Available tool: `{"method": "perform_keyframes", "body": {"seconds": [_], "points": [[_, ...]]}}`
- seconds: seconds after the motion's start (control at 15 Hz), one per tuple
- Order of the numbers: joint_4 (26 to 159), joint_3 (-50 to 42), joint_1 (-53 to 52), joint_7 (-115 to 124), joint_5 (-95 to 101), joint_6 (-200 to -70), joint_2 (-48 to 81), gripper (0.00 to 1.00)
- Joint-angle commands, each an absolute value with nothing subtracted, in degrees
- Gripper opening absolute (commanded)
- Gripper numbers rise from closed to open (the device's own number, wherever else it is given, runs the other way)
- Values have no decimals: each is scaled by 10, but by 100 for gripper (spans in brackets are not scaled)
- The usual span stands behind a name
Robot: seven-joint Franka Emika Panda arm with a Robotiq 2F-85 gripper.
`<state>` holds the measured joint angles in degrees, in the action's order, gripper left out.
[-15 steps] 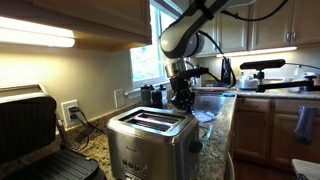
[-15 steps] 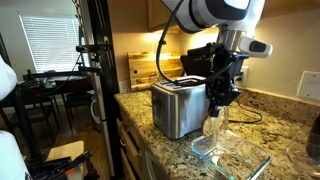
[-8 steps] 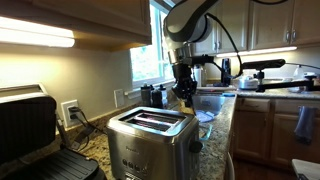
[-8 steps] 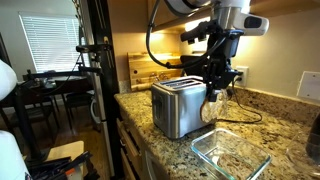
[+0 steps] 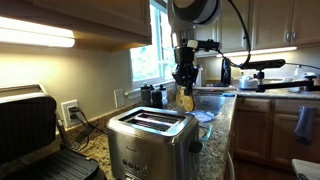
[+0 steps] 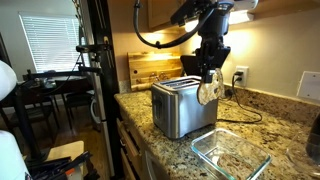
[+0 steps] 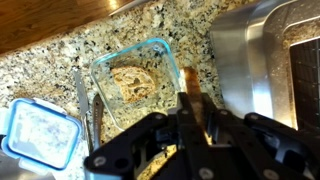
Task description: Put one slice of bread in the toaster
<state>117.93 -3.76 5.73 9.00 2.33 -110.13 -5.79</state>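
The brushed steel toaster [image 5: 148, 139] with two long top slots stands on the granite counter; it also shows in an exterior view [image 6: 178, 105] and at the right of the wrist view [image 7: 262, 62]. My gripper [image 5: 184, 84] [image 6: 210, 72] is shut on a slice of bread [image 6: 208, 90] [image 5: 186, 99], which hangs edge-down from the fingers, above and just beside the toaster. In the wrist view the gripper [image 7: 192, 110] pinches the slice [image 7: 189, 85] seen edge-on. A glass container [image 7: 137, 80] on the counter below holds another slice.
A black contact grill [image 5: 35, 135] stands open at the near left. A blue-rimmed lid [image 7: 35, 135] lies beside the glass container [image 6: 232, 153]. A wooden board [image 6: 152, 68] leans behind the toaster. A camera rig [image 5: 265, 75] stands at the back.
My gripper has risen from the glass container with the bread slice and moved toward the toaster.
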Motion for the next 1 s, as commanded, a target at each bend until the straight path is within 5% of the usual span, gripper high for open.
{"method": "perform_keyframes", "body": {"seconds": [0.0, 0.93], "points": [[1216, -33, 52, 90, 35, -1112, -110, 8], [1211, 6, 28, 101, 36, -1103, -139, 7]]}}
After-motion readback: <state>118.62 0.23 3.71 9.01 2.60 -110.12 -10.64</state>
